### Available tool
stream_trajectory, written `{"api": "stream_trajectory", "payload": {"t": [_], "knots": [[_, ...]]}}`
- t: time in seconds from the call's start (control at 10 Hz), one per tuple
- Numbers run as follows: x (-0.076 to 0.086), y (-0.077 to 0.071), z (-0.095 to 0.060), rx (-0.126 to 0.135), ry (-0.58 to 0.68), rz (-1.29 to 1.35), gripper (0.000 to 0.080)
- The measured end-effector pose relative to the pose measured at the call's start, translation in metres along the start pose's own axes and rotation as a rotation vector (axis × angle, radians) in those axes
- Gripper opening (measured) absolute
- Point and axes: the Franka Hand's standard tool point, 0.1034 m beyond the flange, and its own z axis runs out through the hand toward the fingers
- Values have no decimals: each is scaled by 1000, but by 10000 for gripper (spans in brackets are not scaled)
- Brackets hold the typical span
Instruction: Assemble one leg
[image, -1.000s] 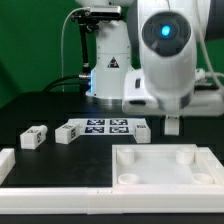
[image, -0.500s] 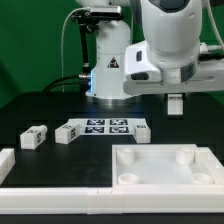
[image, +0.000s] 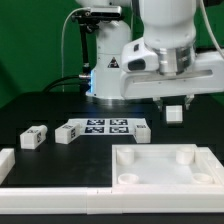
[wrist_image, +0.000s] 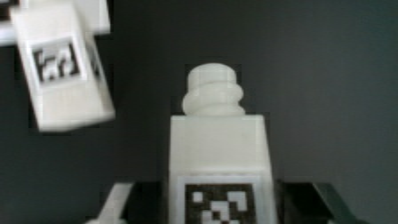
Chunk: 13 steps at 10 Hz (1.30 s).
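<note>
Reading the exterior view from its left, I place everything against the square panel (image: 165, 168). Well off the panel's left edge lies a loose leg (image: 35, 138). A second loose leg (image: 68, 132) sits nearer, and the marker board (image: 108, 126) lies just beyond the panel's far left corner.

Above the panel's far edge, toward its right, the gripper (image: 174, 106) hangs in the air. Its fingers (wrist_image: 121, 203) are clamped on the leg (image: 174, 114), which is well clear of the table. In the wrist view they press 2 opposite sides, and the peg (wrist_image: 214, 85) points away from the wrist. I judge this grip leaves the peg free to enter a corner socket (image: 186, 155).

Nothing stands between the held leg and that socket. The panel's raised rim (image: 160, 148) is the 1 edge I would need to clear.
</note>
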Motion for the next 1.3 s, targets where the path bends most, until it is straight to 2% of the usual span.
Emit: {"api": "stream_trajectory", "payload": {"t": [0.2, 0.4, 0.5, 0.7, 0.8, 0.9, 1.0, 1.2, 1.3], "knots": [[22, -4, -10, 2, 184, -30, 288], [17, -2, -5, -8, 410, -54, 288], [19, -3, -6, -8, 472, -63, 288], [47, -21, -18, 1, 623, -119, 288], [49, -32, -24, 17, 699, -109, 288], [39, -43, -21, 19, 726, -124, 288], [39, -39, -18, 6, 707, -138, 288], [41, -37, -19, 4, 707, -137, 288], [53, -31, -21, -19, 705, -186, 288]]}}
